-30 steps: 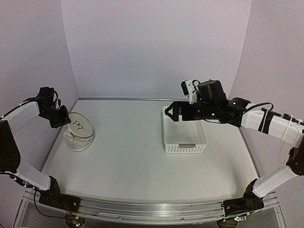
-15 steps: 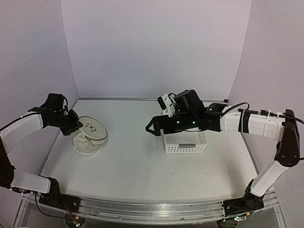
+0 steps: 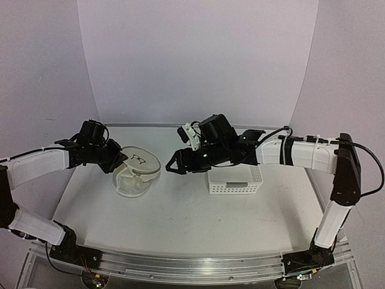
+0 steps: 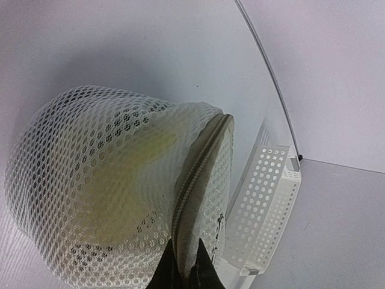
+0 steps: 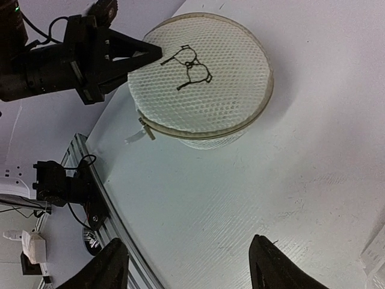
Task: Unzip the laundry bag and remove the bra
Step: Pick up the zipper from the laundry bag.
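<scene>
The laundry bag [image 3: 137, 173] is held only by a thin pinch. The left tool [image 3: 122, 159] is closed on the rim seam beside the zipper [image 4: 201, 162], and such soft mesh could be drawn out of that pinch once the zip pull [image 5: 137, 133] is tugged. The bag would then be dragged across the surface [image 3: 180, 217] rather than opened. The pull is a small limp tab hanging against the side wall, so it could be missed, or mesh could be caught with it, by the right tool [image 3: 171, 168]. That tool's fingers are spread wide, and it hangs near the bag without touching it.

The bag rests left of centre, apart from the perforated basket [image 3: 234, 180]. It is seen as a round, white, translucent drum, with its face tilted and the zipper closed as far as can be seen. A yellowish mass, judged to be the bra [image 4: 129, 180], is dimly seen through the mesh.
</scene>
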`<state>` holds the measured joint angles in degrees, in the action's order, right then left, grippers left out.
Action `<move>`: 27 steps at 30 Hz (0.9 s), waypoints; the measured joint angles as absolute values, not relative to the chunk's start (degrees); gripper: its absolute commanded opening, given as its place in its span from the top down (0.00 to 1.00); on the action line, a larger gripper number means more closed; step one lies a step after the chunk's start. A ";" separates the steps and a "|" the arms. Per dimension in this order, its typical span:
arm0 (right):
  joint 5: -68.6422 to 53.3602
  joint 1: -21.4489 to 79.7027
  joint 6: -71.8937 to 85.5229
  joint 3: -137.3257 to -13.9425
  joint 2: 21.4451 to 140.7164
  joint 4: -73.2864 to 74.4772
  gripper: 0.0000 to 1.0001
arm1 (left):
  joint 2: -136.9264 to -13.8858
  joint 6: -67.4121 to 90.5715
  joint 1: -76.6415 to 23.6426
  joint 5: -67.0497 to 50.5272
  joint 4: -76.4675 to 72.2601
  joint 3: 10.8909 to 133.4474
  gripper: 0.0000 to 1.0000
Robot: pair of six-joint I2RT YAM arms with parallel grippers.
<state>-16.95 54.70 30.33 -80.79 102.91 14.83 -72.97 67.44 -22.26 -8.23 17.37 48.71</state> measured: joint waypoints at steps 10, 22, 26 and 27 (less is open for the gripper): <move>-21.47 54.96 32.01 -87.39 108.75 15.18 0.37 | -80.36 72.05 -23.75 -7.20 11.97 52.18 1.00; -23.35 54.96 34.48 -96.05 118.87 16.40 0.49 | -83.31 75.85 -25.34 -8.01 7.77 52.93 1.00; -23.35 54.96 35.42 -98.24 120.92 16.47 0.53 | -83.46 76.77 -26.22 -8.71 7.27 52.93 1.00; -23.35 54.96 35.66 -98.54 121.34 16.40 0.54 | -83.46 76.90 -26.39 -8.91 7.18 52.93 1.00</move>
<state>-23.35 54.96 35.66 -98.54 121.34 16.40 -83.46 76.90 -26.39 -8.91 7.18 52.93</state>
